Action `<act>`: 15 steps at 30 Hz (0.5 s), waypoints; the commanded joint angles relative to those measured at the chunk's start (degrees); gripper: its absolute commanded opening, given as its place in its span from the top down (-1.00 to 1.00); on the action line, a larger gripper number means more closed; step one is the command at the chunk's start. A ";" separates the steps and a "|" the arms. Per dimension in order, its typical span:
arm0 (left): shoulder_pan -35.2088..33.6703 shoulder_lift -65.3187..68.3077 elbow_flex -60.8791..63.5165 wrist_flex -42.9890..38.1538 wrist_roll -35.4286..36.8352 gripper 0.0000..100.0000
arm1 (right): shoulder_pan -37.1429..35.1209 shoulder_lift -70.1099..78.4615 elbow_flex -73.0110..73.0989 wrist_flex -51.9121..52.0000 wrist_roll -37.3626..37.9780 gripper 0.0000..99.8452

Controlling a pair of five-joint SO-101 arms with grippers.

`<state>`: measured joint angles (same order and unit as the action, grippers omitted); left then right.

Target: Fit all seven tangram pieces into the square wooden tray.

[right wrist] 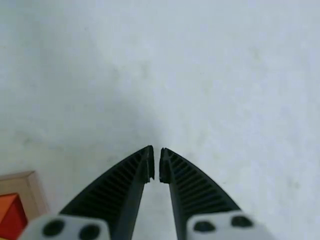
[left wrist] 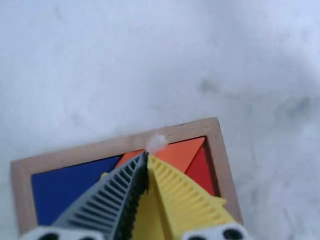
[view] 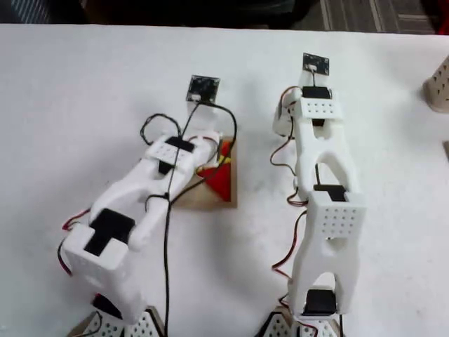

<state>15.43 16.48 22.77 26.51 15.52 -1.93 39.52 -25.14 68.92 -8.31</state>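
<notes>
The wooden tray (left wrist: 90, 154) lies on the white table (view: 84, 91), near its middle and well clear of the far edge. A blue piece (left wrist: 65, 187), an orange piece (left wrist: 177, 152) and a red piece (left wrist: 200, 170) lie flat inside it, the orange one against the rim near one corner with the red touching it. Part of the rest of the tray's inside is hidden, so the pieces cannot be counted.

The left gripper (left wrist: 146, 156) hangs right over the tray with its grey and yellow fingers pressed together. Its tips are at the orange piece, and a pale blur there hides whether they touch it.

The right gripper (right wrist: 155, 162) is above bare table beside the tray, its fingers drawn in to a bare sliver, pinching nothing. A beige perforated object (view: 438, 84) is cut off at the table's right edge.
</notes>
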 commanded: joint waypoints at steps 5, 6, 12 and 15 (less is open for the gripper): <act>-0.04 -9.63 8.62 -0.97 1.05 0.96 | -0.66 -0.92 -2.55 -0.31 0.88 0.95; 0.22 -11.56 10.37 -0.97 1.05 0.96 | -0.66 -0.92 -2.55 -0.31 0.88 0.95; 4.00 -22.37 20.40 -1.41 1.05 0.96 | -0.40 -0.92 -2.37 -0.22 0.88 0.95; 4.70 -25.63 22.95 -1.49 1.05 0.96 | -0.57 -0.92 -2.20 -0.22 0.88 0.95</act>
<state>19.03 -3.65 44.92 26.51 15.87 -2.02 39.52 -25.14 68.92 -8.31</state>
